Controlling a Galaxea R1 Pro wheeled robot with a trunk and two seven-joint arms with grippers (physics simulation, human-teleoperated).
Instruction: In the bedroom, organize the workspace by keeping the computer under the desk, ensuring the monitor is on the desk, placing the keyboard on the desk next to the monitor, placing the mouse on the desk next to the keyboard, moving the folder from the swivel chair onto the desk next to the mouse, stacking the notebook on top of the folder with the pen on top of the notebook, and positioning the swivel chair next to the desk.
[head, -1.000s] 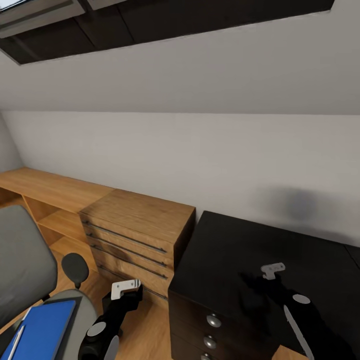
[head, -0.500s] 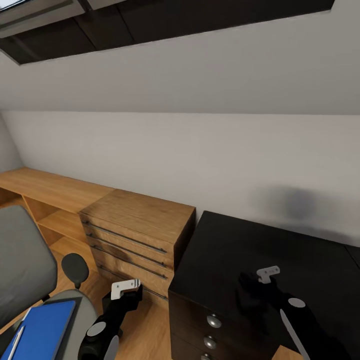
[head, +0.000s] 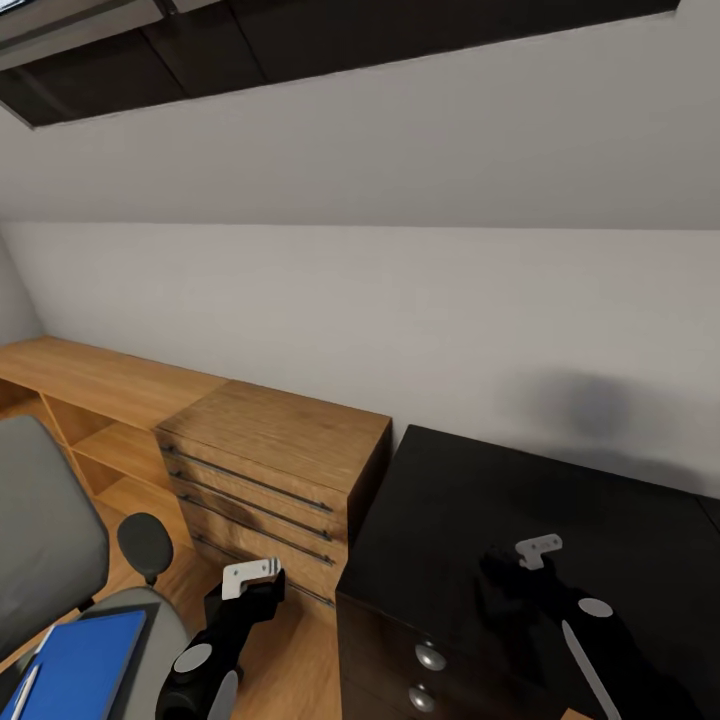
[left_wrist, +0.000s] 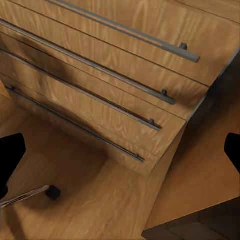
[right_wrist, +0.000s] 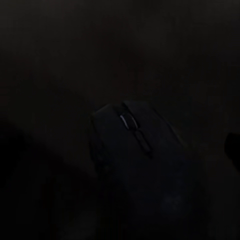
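Step in hand looks like the mouse job. Right gripper (head: 498, 580) hangs low over the desk (head: 600, 500); the mouse (right_wrist: 145, 165) sits on the black top right under it, btwn the fingers. Jaws look wide, nothing held.

Left gripper (head: 255, 590) idles w/ fingers spread, by the dresser (head: 270, 450). Folder (head: 75, 665) and pen (head: 22, 690) lie on the chair (head: 40, 540), left of that gripper.

Next, prob: free the mouse or reposition it, then fetch the folder.

glossy black desk (head: 600, 500), blue folder (head: 80, 665); grey swivel chair (head: 40, 530), wood-grain dresser (head: 270, 440) w/ dark handles; black mouse (right_wrist: 145, 165)
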